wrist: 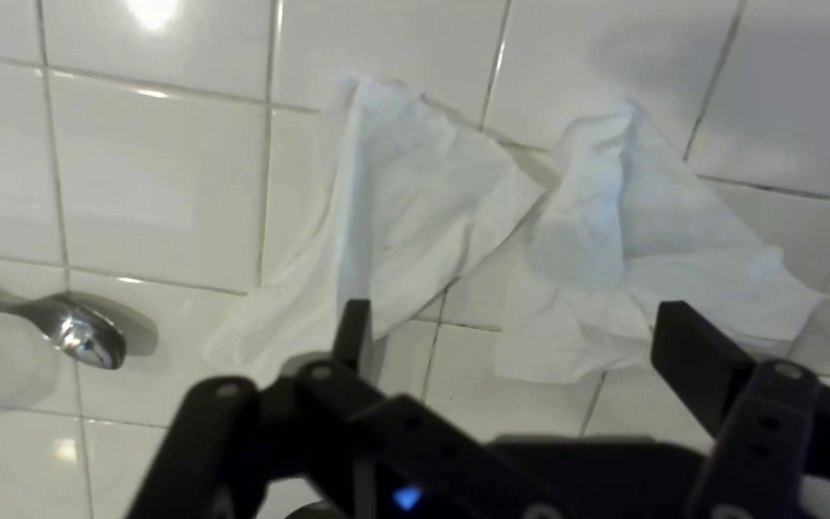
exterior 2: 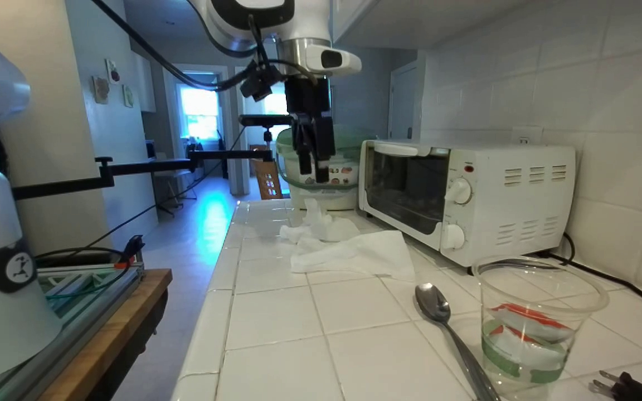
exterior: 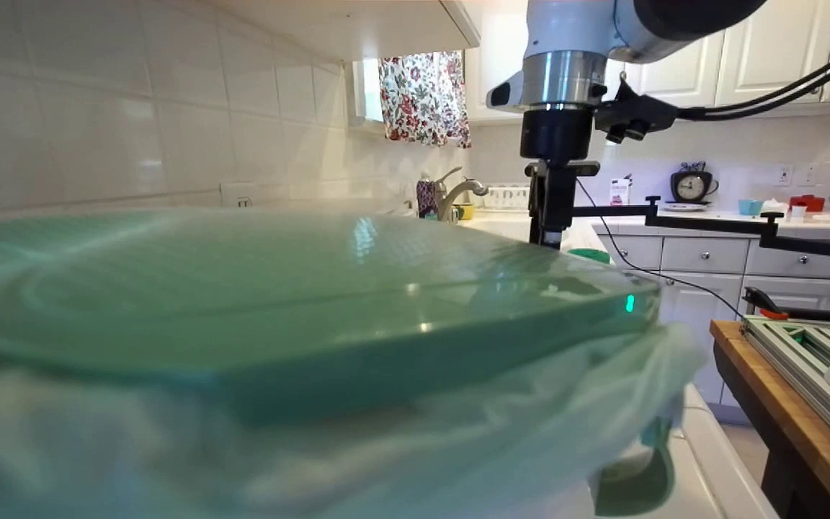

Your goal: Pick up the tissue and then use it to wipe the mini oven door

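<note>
Black two-fingered claw is hanging wide open, empty. In the wrist view, one white paper tissue is lying at its ten o'clock, another white tissue at two. Grabbing, then wiping the white oven's dark glass door, are waiting.

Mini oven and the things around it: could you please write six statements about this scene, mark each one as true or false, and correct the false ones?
1. The gripper hangs above white tissues with its jaws open. True.
2. The mini oven has two white knobs on its front. True.
3. The mini oven stands open. False: its glass door is shut.
4. A metal spoon lies beside a clear plastic cup. True.
5. The cup is empty. False: what look like red-and-white packets are inside it.
6. The tissues lie inside the mini oven. False: they lie on the tiled counter, in front of the door.
</note>
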You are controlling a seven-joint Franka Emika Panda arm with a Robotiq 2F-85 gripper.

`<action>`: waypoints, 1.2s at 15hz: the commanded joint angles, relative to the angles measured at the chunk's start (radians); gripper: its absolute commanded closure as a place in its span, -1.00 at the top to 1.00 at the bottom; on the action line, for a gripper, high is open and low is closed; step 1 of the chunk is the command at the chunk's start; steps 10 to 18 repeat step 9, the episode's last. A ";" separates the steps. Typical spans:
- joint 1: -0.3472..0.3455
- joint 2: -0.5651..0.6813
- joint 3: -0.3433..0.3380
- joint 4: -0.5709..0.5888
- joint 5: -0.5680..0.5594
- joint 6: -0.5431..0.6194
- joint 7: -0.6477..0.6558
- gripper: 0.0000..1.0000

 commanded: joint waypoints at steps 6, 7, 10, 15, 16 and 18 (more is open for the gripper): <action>0.025 -0.162 -0.035 0.003 0.045 -0.209 0.001 1.00; 0.025 -0.159 -0.035 0.002 0.045 -0.209 0.001 1.00; 0.025 -0.154 -0.035 0.002 0.045 -0.209 0.001 1.00; 0.025 -0.154 -0.035 0.002 0.045 -0.209 0.001 1.00; 0.025 -0.154 -0.035 0.002 0.045 -0.209 0.001 1.00; 0.025 -0.154 -0.035 0.002 0.045 -0.209 0.001 1.00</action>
